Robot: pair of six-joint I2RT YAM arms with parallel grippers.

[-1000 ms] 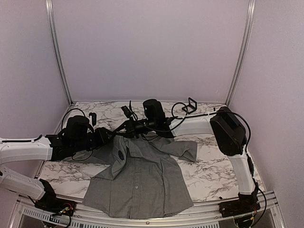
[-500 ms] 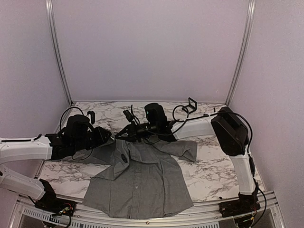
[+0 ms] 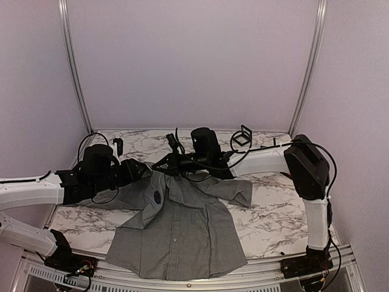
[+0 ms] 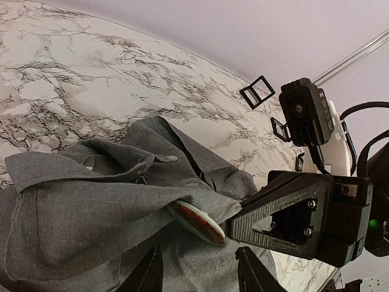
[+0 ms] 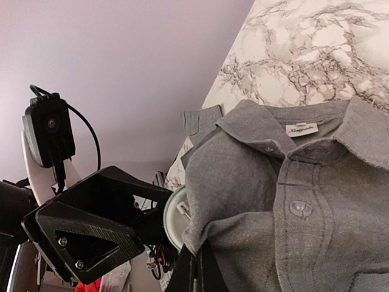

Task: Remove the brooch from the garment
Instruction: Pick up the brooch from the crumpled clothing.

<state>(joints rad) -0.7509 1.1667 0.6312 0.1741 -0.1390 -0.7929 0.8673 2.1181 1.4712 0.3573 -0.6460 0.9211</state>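
Brooch (image 4: 197,222), a round disc seen edge-on with a pale rim, sits on a lifted fold of the shirt (image 3: 182,231), just past the tips of the left gripper (image 4: 199,254). That gripper's jaws stand apart, one finger on either side of the cloth below the disc. Whether either finger touches the brooch I cannot tell. From the right wrist, the brooch shows a pale back at the edge of the cloth, with the left gripper close on its far side.

The right gripper (image 5: 196,271) is clamped together on the shirt, pinching a grey fold just beside the brooch, and the cloth is drawn up into its fingers. The two grippers face each other, near, over the shirt's shoulder on the left arm's side, next to the collar (image 5: 255,125). A small label (image 5: 302,129) shows inside the collar, and the buttoned front runs down from it.

The rest of the shirt lies front up on the marble table (image 3: 273,225). Its collar points toward the far wall and its hem toward the arm bases. One sleeve (image 3: 237,190) is spread out to the right. A small black bracket (image 3: 245,135) stands at the table's far edge, well apart from the shirt.
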